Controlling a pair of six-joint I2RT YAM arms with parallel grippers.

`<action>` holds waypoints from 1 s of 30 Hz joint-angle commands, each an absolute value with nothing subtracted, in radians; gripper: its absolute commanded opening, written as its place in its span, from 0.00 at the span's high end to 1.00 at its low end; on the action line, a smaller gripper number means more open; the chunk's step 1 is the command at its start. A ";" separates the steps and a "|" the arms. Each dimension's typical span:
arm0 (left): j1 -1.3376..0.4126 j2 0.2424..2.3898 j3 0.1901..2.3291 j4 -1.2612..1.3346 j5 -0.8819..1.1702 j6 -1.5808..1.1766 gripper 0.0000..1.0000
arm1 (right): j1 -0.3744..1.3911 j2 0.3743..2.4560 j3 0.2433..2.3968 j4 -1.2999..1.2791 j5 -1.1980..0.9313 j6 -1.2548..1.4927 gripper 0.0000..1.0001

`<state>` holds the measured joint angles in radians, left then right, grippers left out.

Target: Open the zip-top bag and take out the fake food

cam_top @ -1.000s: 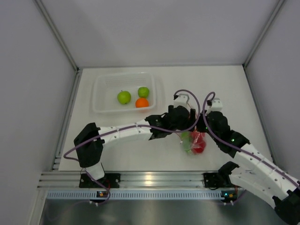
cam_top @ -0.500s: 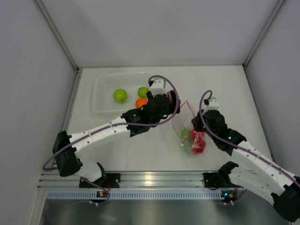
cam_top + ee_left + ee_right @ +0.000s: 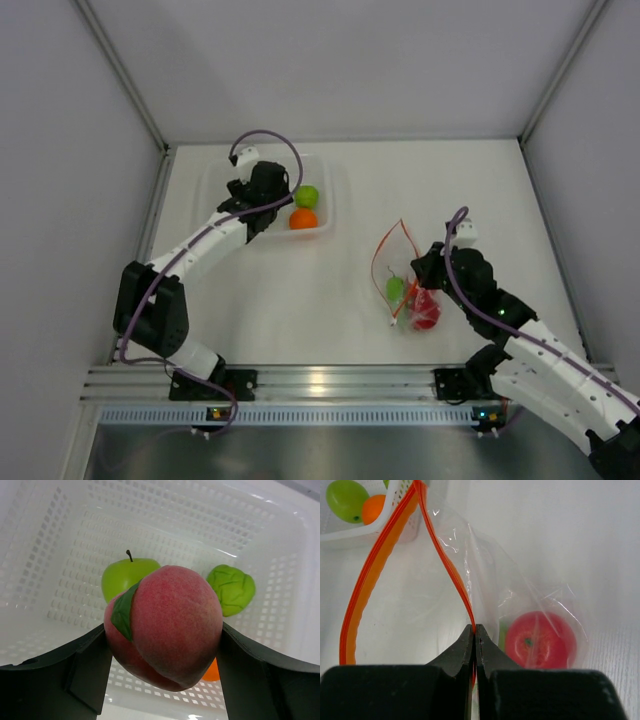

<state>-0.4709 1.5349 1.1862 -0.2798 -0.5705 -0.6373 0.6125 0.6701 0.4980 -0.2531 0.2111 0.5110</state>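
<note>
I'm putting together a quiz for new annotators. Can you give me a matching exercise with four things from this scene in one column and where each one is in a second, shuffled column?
Things:
1. peach
2. red fruit
3. green apple
4. orange-red zipper strip

Places:
A. pinched in the shut right gripper
B. lying in the tub
C. inside the zip-top bag
D. held by the left gripper over the tub

Pairs: 1-D, 2-C, 3-B, 4-A
</note>
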 commanded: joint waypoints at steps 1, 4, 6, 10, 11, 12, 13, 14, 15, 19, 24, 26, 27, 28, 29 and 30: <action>-0.443 1.592 1.187 -0.281 -0.522 -0.597 0.96 | 0.620 0.669 0.503 -0.184 0.204 0.525 1.00; -0.436 1.632 1.178 -0.291 -0.508 -0.614 0.94 | 0.620 0.696 0.526 -0.212 0.206 0.512 1.00; -0.433 1.650 1.166 -0.291 -0.485 -0.623 0.86 | 0.620 0.698 0.532 -0.212 0.199 0.508 1.00; -0.433 1.632 1.143 -0.291 -0.436 -0.635 0.31 | 0.620 0.696 0.543 -0.218 0.195 0.492 1.00; -0.433 1.623 1.140 -0.291 -0.425 -0.635 0.16 | 0.618 0.698 0.551 -0.222 0.195 0.488 1.00; -0.433 1.611 1.137 -0.293 -0.420 -0.635 0.10 | 0.620 0.699 0.554 -0.227 0.195 0.486 1.00; -0.431 1.583 1.135 -0.291 -0.419 -0.632 0.06 | 0.620 0.703 0.557 -0.232 0.195 0.483 1.00; -0.433 1.568 1.131 -0.291 -0.413 -0.629 0.02 | 0.618 0.704 0.558 -0.232 0.196 0.482 1.00; -0.433 1.554 1.129 -0.293 -0.410 -0.620 0.02 | 0.618 0.706 0.561 -0.232 0.196 0.483 1.00; -0.434 1.467 1.129 -0.308 -0.373 -0.607 0.02 | 0.620 0.719 0.571 -0.230 0.192 0.491 1.00; -0.443 1.367 1.137 -0.308 -0.203 -0.621 0.02 | 0.621 0.755 0.613 -0.259 0.181 0.528 1.00; -0.451 1.332 1.147 -0.310 -0.167 -0.638 0.02 | 0.620 0.764 0.621 -0.255 0.163 0.535 1.00; -0.472 1.297 1.150 -0.305 -0.152 -0.640 0.02 | 0.621 0.764 0.623 -0.244 0.147 0.540 1.00; -0.486 1.280 1.161 -0.308 -0.147 -0.638 0.02 | 0.620 0.761 0.626 -0.239 0.143 0.548 1.00; -0.504 1.264 1.164 -0.307 -0.150 -0.641 0.02 | 0.620 0.761 0.626 -0.232 0.138 0.563 1.00; -0.544 1.240 1.167 -0.307 -0.150 -0.646 0.02 | 0.620 0.761 0.624 -0.216 0.123 0.571 1.00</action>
<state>-0.4789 1.3094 1.1301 -0.3187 -0.2142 -0.6319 0.6125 0.7643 0.5724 -0.2695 0.1604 0.5350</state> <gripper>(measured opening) 0.982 0.008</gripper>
